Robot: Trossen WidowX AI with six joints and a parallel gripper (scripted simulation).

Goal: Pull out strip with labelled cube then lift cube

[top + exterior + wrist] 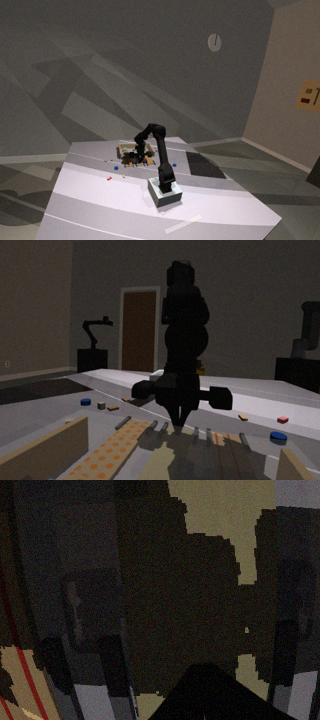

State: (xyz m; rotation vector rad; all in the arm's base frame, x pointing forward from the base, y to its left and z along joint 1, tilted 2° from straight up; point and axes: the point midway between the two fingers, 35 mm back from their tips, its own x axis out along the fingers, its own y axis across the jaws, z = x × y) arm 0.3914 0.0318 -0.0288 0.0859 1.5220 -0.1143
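Three strips lie side by side: orange-dotted (116, 446) (149, 160), plain yellowish (155, 459) (220, 510) in the middle, and red-lined (222, 439) (15, 670). My gripper (178, 424) (201, 674) is shut with nothing between its fingers. It points down at the near end of the plain strip; whether the tips touch it cannot be told. Heavy shadow covers much of the plain and red-lined strips. Small pale blocks (125, 149) sit inside the wooden enclosure in the top view. No label can be read, and the arm hides part of the enclosure.
Wooden walls (119, 150) (74, 438) stand around the strips' far part. Short grey rails (123, 422) (244, 440) flank the strip ends. Blue discs (116, 167) (85, 402), a red block (109, 178) (282, 419) and small tan blocks (113, 408) (242, 417) lie around.
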